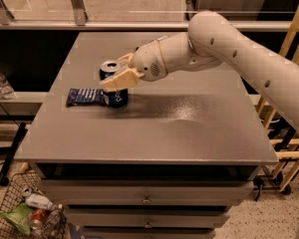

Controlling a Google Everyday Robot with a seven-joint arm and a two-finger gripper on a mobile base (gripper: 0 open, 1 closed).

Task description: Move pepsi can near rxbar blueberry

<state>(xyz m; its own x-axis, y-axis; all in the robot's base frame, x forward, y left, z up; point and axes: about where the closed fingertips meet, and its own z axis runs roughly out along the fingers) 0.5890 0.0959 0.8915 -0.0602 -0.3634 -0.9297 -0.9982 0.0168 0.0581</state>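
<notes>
The pepsi can [114, 96], dark blue with a silver top, stands upright on the grey table [154, 133] at its left middle. My gripper [118, 77] reaches in from the right and is shut on the can around its upper part. The rxbar blueberry [83, 96], a flat dark blue wrapper, lies directly left of the can, its right end touching or almost touching the can's base. The near finger [120, 80] hides part of the can's side.
The table has drawers [147, 199] below its front edge. A wire basket [27, 215] with trash sits on the floor at lower left. A plastic bottle [0, 82] stands at far left. A wooden frame [284, 128] stands to the right.
</notes>
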